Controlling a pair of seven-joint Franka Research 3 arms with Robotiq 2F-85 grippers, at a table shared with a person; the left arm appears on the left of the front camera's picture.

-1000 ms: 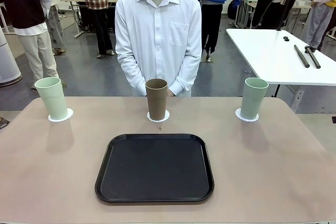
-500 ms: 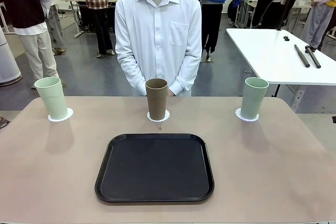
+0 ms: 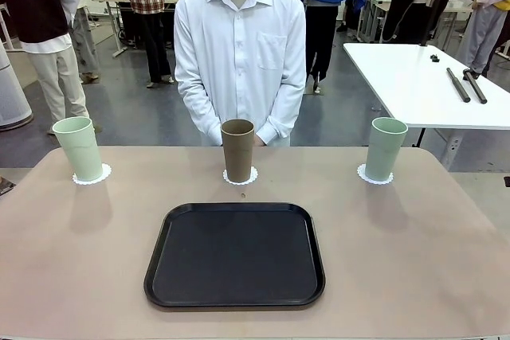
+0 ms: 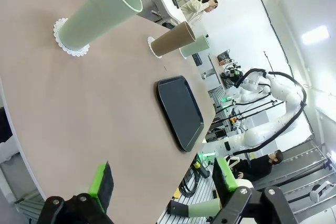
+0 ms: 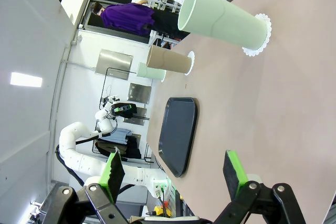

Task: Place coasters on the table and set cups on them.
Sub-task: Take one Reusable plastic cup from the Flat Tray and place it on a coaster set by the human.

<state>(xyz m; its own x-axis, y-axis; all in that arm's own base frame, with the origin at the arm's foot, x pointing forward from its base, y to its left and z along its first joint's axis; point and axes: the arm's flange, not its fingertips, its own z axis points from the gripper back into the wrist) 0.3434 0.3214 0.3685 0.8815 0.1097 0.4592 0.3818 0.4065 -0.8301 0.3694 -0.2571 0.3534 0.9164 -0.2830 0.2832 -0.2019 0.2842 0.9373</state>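
Front view, cups: three stand upright along the far side of the tabletop [image 3: 80, 260], long axes vertical, mouths up; left mint cup [image 3: 78, 149], tan-brown cup [image 3: 237, 150] at centre, right mint cup [image 3: 386, 149].
Front view, coasters: one white lacy disc under each cup; left coaster [image 3: 92, 175], centre coaster [image 3: 240, 177], right coaster [image 3: 374, 175].
Front view, other: black tray [image 3: 235, 255] nearer the camera, bare; a person [image 3: 239, 53] in a white shirt stands behind the centre cup.
Left wrist view: left gripper [image 4: 164, 184] over the tabletop's near edge, fingers spread wide, nothing between them; the left mint cup is nearest, tan-brown cup beyond, all slanted by the rolled view.
Right wrist view: right gripper [image 5: 174, 169] with fingers spread wide and empty; the right mint cup is nearest, on its coaster.
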